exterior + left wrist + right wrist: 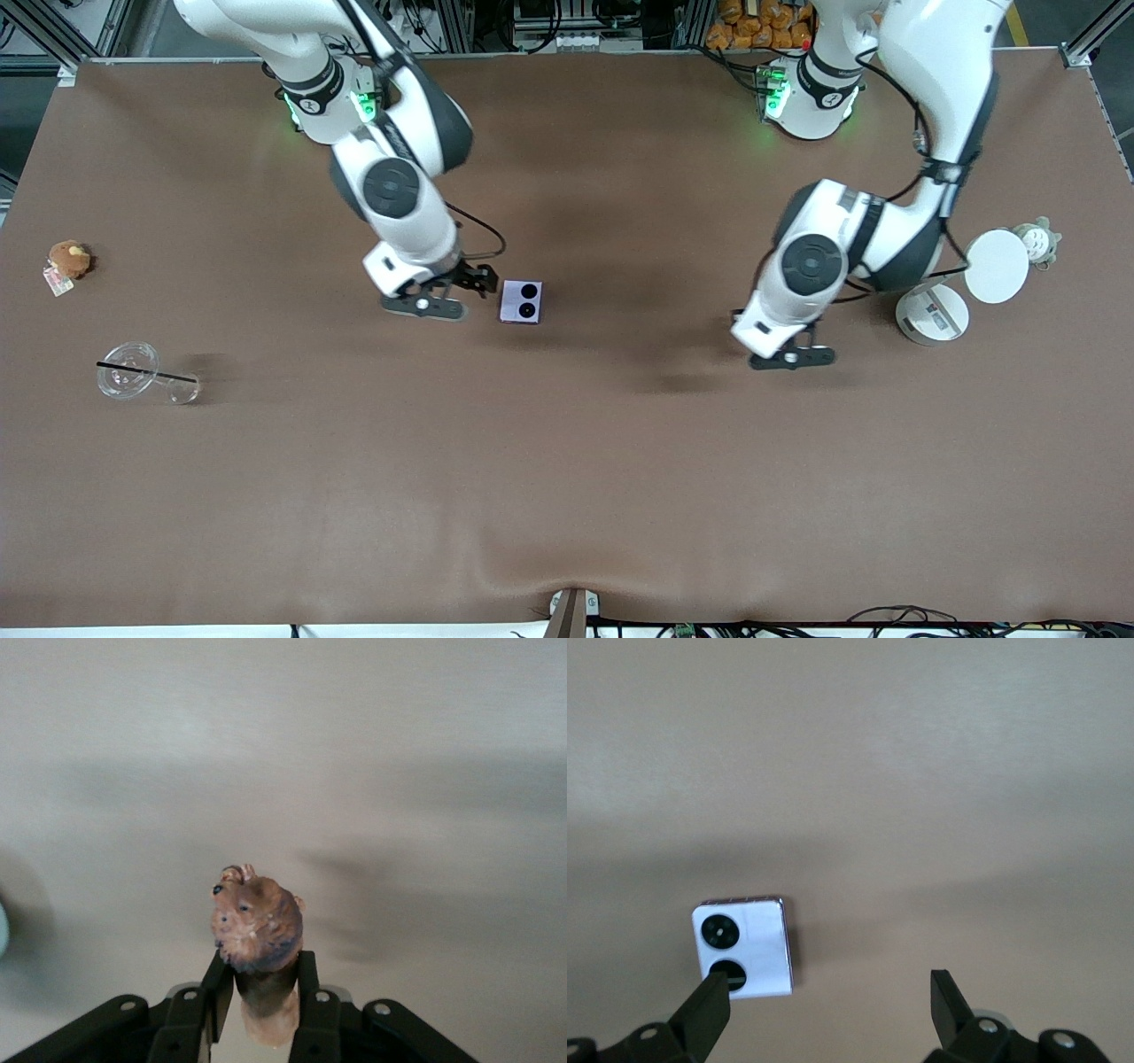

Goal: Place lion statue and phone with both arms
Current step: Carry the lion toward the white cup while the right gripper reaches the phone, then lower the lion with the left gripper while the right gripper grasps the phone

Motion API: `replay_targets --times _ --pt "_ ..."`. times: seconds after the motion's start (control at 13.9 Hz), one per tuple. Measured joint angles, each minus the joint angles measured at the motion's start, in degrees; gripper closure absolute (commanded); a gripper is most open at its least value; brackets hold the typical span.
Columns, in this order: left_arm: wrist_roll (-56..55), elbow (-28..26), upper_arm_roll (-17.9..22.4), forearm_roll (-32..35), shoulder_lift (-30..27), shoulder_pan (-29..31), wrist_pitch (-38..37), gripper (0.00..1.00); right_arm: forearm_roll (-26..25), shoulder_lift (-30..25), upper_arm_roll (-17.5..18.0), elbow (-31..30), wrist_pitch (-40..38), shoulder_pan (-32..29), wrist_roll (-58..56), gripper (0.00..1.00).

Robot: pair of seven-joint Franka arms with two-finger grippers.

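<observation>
The phone (521, 301) is a pale lilac folded square with two black camera circles, lying flat on the brown table near its middle. My right gripper (469, 282) hangs open and empty just beside the phone, toward the right arm's end. In the right wrist view the phone (742, 946) lies next to one fingertip (713, 1003), outside the gap of the right gripper (828, 1001). My left gripper (791, 357) is shut on the reddish-brown lion statue (259, 930), held between its fingers (310, 992) above bare table. The statue is hidden in the front view.
A round brown plush with a tag (69, 259) and a clear cup on its side with a black straw (142, 372) lie toward the right arm's end. Two white round objects (930, 315) (997, 252) and a grey-white plush (1038, 241) lie toward the left arm's end.
</observation>
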Motion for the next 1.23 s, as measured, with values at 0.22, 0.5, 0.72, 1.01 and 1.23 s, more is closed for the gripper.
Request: replay_targets --times 0.22,0.5,0.72,1.01,1.23 --pt "5.4 -4.8 -0.4 0.4 -0.1 5.7 5.8 0.95 -1.7 3.7 0.0 0.1 4.3 0.7 0.3 0.0" --pt "9.5 -7.6 -0.6 0.7 -1.1 10.1 6.3 0.94 -2.6 6.5 0.0 0.2 8.1 3.6 0.3 0.0" --pt "14.7 -8.6 -0.6 0.7 -2.1 13.9 6.4 0.94 -2.6 9.0 0.0 1.6 8.8 6.5 1.6 0.0" --pt "19.9 -9.6 -0.6 2.9 -1.8 18.8 9.2 0.92 -2.6 12.0 -0.1 3.5 8.8 7.4 4.3 0.0" --pt "19.9 -9.9 -0.6 6.9 -0.6 20.1 10.6 0.81 -2.6 13.9 -0.4 5.0 8.8 7.4 6.6 0.0"
